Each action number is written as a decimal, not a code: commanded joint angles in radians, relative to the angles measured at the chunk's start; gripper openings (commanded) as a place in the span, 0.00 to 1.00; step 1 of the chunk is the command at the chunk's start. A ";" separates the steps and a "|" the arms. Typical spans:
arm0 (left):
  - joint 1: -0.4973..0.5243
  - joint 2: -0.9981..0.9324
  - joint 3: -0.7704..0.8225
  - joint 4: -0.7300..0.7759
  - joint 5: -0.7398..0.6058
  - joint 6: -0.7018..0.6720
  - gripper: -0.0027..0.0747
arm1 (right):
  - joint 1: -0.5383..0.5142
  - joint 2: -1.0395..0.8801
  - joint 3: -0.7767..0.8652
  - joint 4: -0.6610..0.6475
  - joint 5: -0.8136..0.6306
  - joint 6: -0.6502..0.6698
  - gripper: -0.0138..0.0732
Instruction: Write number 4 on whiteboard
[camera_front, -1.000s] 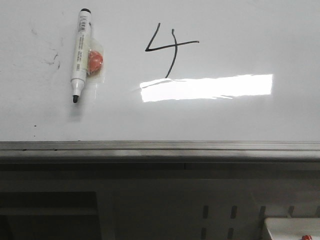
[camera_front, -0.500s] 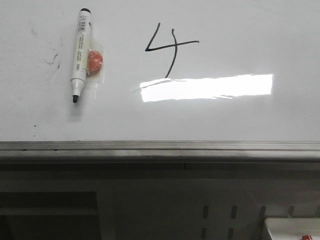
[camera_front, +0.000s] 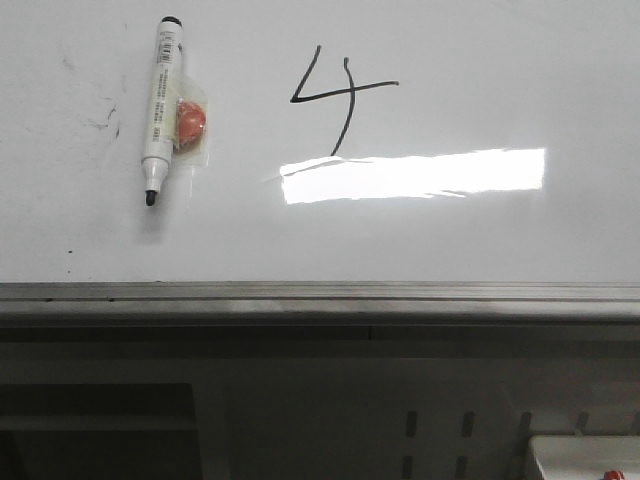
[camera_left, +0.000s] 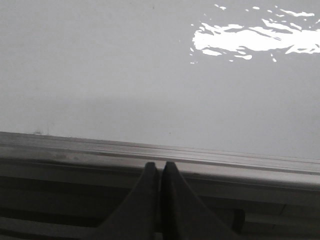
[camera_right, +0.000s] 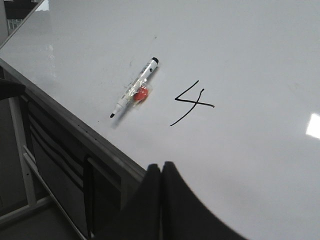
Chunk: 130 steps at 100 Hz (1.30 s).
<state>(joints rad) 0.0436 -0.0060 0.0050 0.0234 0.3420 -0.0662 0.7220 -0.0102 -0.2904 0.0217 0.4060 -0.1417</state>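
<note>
A: Item one, the number 4 (camera_front: 340, 98)?
B: Black, thin strokes, open at the top. It sits on the whiteboard (camera_front: 480, 240), in the far half as the front view shows it, a little right of centre. The tail of its long stroke ends at the bright rectangular reflection (camera_front: 413, 175).

A: Nearest object to it?
B: A marker (camera_front: 159, 108), white barrel, lying flat to the left of the figure and apart from it. Uncapped black tip points toward the board's near edge. An orange-red ball (camera_front: 190, 121) in clear wrapping is touching the barrel on the side facing the figure.

A: Other marks?
B: Faint black smudges (camera_front: 105, 118) left of the marker.

A: Board edge?
B: Grey metal strip (camera_front: 320, 297) along the near side; slotted grey frame (camera_front: 440, 430) below it.

A: Grippers?
B: Left gripper (camera_left: 161, 167): fingers pressed together, nothing between them, above the edge strip. Right gripper (camera_right: 161, 170): fingers also together and empty, over the board, well apart from the figure and marker.
</note>
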 joint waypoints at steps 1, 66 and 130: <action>0.002 -0.025 0.033 -0.009 -0.046 -0.001 0.01 | -0.005 0.006 -0.025 -0.013 -0.094 -0.010 0.08; 0.002 -0.025 0.033 -0.009 -0.046 -0.001 0.01 | -0.735 0.006 0.131 0.034 -0.345 -0.010 0.08; 0.002 -0.025 0.033 -0.009 -0.046 -0.001 0.01 | -0.805 -0.016 0.326 0.031 -0.091 0.094 0.08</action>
<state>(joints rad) 0.0436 -0.0060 0.0050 0.0234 0.3443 -0.0662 -0.0792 -0.0102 0.0105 0.0630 0.3231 -0.0502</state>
